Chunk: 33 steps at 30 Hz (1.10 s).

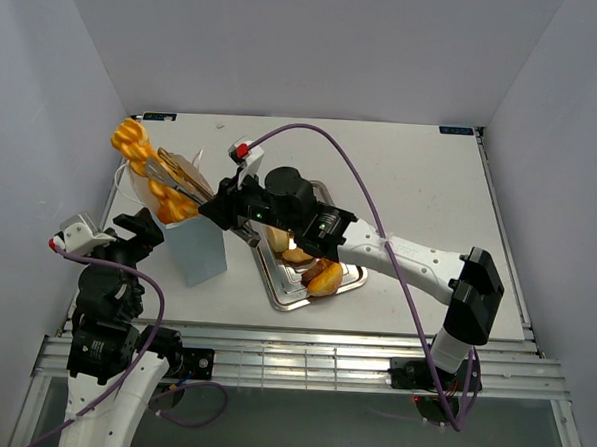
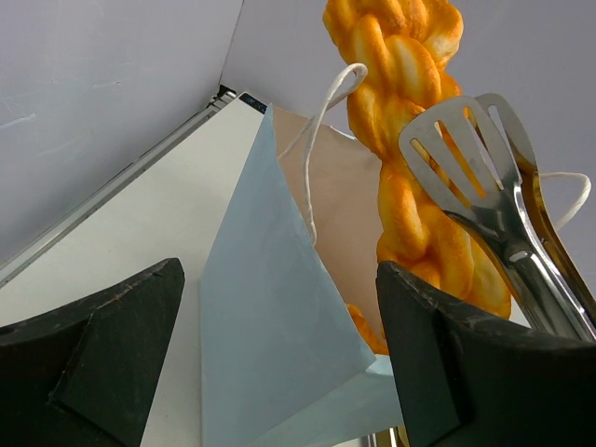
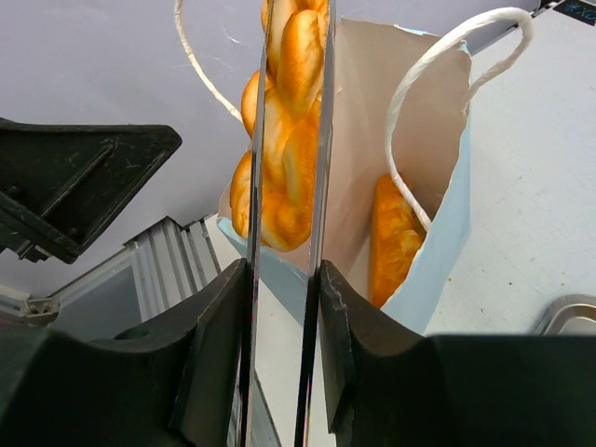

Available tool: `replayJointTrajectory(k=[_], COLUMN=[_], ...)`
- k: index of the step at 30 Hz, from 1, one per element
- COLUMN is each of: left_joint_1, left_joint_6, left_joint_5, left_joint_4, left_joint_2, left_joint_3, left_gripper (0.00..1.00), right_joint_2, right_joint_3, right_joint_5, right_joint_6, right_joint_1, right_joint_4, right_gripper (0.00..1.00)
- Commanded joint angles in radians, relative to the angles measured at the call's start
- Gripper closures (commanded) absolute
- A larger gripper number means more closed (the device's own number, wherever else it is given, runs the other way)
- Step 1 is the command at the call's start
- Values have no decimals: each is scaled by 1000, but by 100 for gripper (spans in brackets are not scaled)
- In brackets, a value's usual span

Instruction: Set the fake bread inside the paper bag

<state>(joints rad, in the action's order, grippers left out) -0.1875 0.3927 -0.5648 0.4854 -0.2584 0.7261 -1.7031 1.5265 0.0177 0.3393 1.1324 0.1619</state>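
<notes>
The paper bag stands upright at the table's left, pale blue with white string handles. My right gripper is shut on metal tongs. The tongs clamp a long twisted orange bread, which hangs tilted over the bag's open mouth, its lower end at the rim. One orange bread lies inside the bag. More bread lies on the silver tray. My left gripper is open just left of the bag, facing a bag corner; whether it touches the paper does not show.
White walls close in the table on the left, back and right. The tray sits right of the bag under my right arm. A rail of metal slats runs along the near edge.
</notes>
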Motion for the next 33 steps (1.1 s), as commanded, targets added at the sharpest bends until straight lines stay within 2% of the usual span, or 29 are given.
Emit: replayJointTrajectory(k=[1, 10, 23, 33], left_joint_1=[-4, -4, -6, -9], left_joint_6=[-8, -9, -9, -9], left_joint_5=[8, 11, 13, 13], left_joint_4=[-10, -11, -11, -13], left_joint_2=[4, 4, 5, 5], left_joint_3=[-8, -10, -10, -10], left_gripper=[5, 5, 5, 5], right_joint_2=[5, 3, -18, -26], right_joint_3=[69, 61, 78, 101], right_joint_5=[-45, -55, -33, -28], right_joint_6=[-31, -39, -39, -43], right_joint_1=[-6, -13, -14, -13], right_joint_4=[54, 48, 27, 10], right_gripper=[62, 59, 48, 46])
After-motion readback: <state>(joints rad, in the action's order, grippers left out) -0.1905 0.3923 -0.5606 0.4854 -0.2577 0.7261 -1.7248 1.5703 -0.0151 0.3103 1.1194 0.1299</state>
